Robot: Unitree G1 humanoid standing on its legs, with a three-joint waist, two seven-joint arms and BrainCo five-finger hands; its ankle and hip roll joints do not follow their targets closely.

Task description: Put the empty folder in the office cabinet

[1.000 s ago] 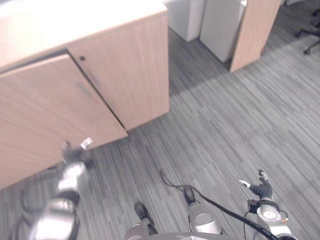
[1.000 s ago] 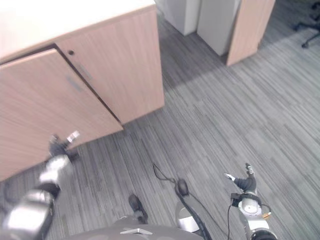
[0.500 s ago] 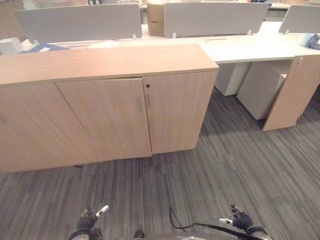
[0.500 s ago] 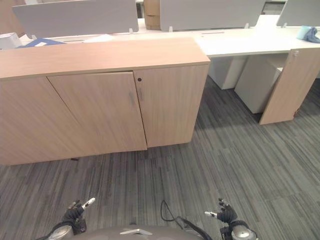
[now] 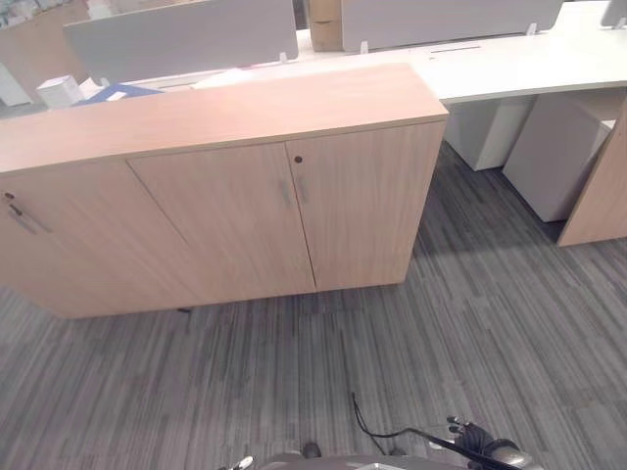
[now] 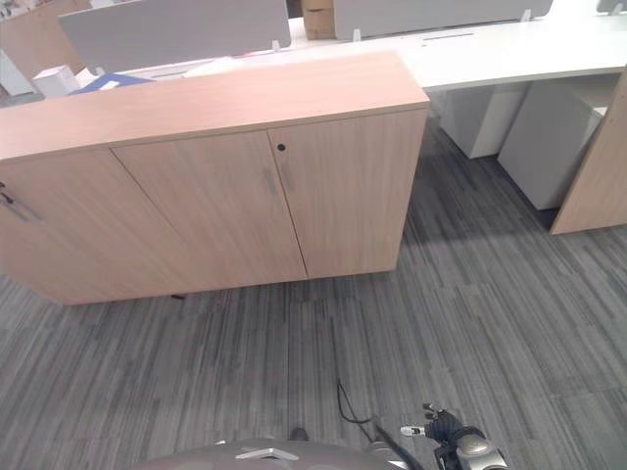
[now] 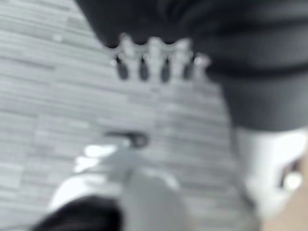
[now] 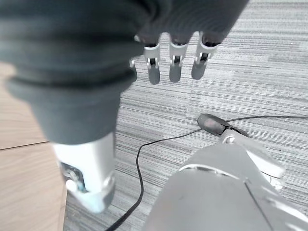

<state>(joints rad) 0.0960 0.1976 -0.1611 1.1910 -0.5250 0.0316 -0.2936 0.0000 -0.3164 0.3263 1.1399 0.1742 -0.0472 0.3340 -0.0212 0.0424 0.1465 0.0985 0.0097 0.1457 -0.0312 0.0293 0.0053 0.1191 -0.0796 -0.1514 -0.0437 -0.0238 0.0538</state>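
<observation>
Left robot hand [image 7: 155, 55] hangs low over the grey striped carpet floor [image 5: 441, 323], its fingers straight in a loose row and released, with nothing in them. Ahead of it, across a stretch of carpet, stands the long low light-wood office cabinet [image 5: 245, 196], all its doors closed and a small dark keyhole [image 5: 298, 159] by the middle seam. Behind the cabinet's left part, on the white worktop [image 5: 509, 64], a flat blue folder-like sheet [image 5: 118, 94] lies beside a small white box [image 5: 59, 90]; whether it is the empty folder I cannot tell. It is well apart from both hands, beyond the cabinet's top. Grey partition screens [image 5: 181, 39] stand along the far edge of the worktop, and white pedestal units [image 5: 563, 147] sit under it at the right. Right robot hand [image 8: 175, 62] also hangs over the carpet, fingers straight and relaxed, grasping nothing.
</observation>
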